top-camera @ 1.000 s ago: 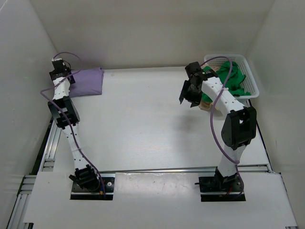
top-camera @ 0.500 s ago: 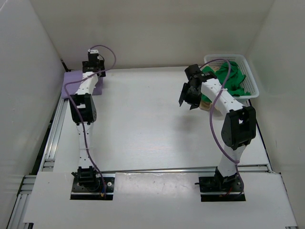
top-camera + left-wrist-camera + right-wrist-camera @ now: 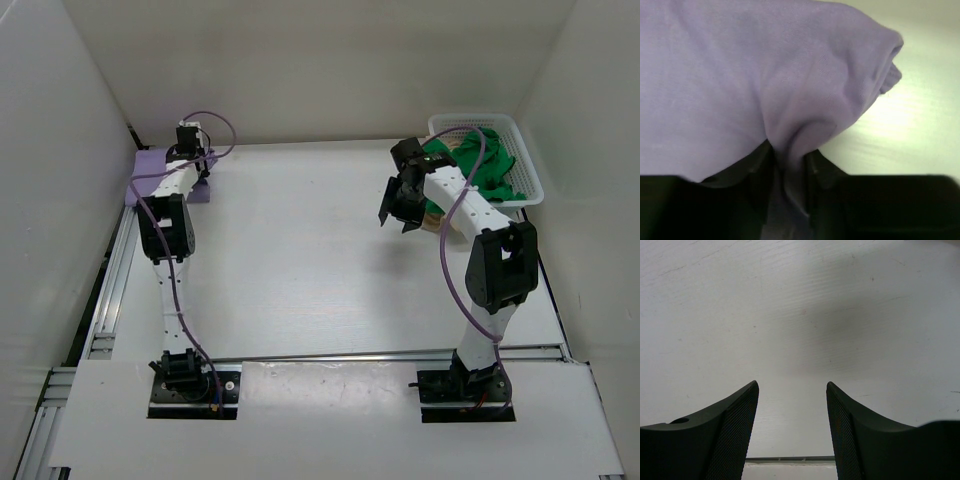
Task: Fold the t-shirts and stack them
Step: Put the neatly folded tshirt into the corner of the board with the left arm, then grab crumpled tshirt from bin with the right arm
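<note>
Where the top view shows the upper left corner of the table (image 3: 300,260), the purple shirt (image 3: 147,162) is seen lying flat against the left wall, largely covered by the left arm reaching over it. The left gripper (image 3: 190,150) is placed at the shirt's right edge. In the left wrist view the purple shirt (image 3: 765,75) fills most of the frame, and a fold of its cloth is drawn down into the left gripper (image 3: 789,160) and pinched between the two dark fingers (image 3: 760,170), so the claw is clenched on that shirt. A rounded corner of the cloth is seen at the upper right of that view, with bare table beside it.

At the upper right of the top view a white basket (image 3: 530,160) is set in the table's corner. The green shirt (image 3: 495,170) is bunched inside it, and a patch of the beige shirt (image 3: 436,218) is seen at the basket's lower left edge, partly hidden by the right arm.

The right gripper (image 3: 398,205) is held just left of the basket, above the table. In the right wrist view the right gripper (image 3: 792,385) is shown released: its fingers (image 3: 735,430) are spread apart, nothing is held between them, and only white table surface is seen through the gap, crossed by a soft shadow.
</note>
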Tool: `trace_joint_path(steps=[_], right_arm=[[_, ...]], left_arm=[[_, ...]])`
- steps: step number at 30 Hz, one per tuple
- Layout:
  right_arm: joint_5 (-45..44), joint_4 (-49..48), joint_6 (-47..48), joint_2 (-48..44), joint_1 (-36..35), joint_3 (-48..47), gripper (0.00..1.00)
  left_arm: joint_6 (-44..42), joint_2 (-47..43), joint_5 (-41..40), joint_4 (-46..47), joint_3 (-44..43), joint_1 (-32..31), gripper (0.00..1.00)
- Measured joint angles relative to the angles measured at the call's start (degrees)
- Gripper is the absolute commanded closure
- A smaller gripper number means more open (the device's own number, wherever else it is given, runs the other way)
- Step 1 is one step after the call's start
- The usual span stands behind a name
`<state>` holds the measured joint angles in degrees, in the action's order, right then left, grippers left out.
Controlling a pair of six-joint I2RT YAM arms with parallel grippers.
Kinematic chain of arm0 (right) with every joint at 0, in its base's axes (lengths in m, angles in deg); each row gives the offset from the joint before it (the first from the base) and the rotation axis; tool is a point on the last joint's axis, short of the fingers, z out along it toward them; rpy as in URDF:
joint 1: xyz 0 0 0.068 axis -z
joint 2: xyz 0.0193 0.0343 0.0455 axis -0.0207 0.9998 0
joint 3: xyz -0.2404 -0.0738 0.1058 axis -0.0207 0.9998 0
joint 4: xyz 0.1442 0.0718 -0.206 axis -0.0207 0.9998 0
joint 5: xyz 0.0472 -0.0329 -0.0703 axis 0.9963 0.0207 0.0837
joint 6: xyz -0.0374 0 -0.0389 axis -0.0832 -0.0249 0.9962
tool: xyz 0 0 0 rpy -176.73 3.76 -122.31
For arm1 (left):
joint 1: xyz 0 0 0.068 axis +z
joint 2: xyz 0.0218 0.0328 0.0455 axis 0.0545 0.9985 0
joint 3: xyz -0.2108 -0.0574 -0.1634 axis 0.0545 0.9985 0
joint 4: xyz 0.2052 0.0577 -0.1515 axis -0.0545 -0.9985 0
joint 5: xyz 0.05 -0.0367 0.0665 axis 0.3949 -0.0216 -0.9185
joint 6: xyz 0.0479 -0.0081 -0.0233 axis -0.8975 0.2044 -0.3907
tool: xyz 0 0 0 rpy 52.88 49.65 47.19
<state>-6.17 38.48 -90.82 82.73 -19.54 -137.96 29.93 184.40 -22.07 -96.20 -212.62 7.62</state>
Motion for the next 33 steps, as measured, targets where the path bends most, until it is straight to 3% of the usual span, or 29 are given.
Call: trace_joint_path(steps=[2, 5, 9, 14, 18, 24, 29, 33], right_arm=[[0.00, 0.00, 0.02, 0.00, 0.00, 0.00, 0.39], [-0.22, -0.02, 0.02, 0.00, 0.00, 0.00, 0.39], [-0.59, -0.02, 0.04, 0.00, 0.00, 0.02, 0.39], [-0.81, -0.07, 0.09, -0.02, 0.00, 0.24, 0.34], [-1.03, 1.05, 0.52, 0.24, 0.92, -2.97, 0.27], [-5.25, -0.04, 1.44, 2.47, 9.31, -22.82, 0.19], [-12.26, -7.78, -2.91, 2.62, 19.52, -22.73, 0.21], [-14.99, -10.95, -7.23, 10.58, 25.83, -24.94, 0.22]], left_arm=[[-0.35, -1.27, 1.44, 0.61, 2.10, 0.24, 0.65], [-0.48, -1.75, 2.60, 0.81, 2.89, 0.33, 0.55], [-0.68, -1.77, 3.39, 0.87, 2.95, 0.04, 0.49], [-0.17, -1.75, 3.61, -0.07, 2.16, -0.70, 0.00], [-0.11, -2.21, 3.52, -1.29, 1.99, -1.25, 0.00], [-0.04, -8.37, 3.52, -5.35, 1.42, -1.75, 0.00], [-0.04, -24.79, 5.44, -5.27, 5.46, -1.90, 0.00], [0.00, -40.50, 8.31, -7.04, 9.92, -1.90, 0.00]])
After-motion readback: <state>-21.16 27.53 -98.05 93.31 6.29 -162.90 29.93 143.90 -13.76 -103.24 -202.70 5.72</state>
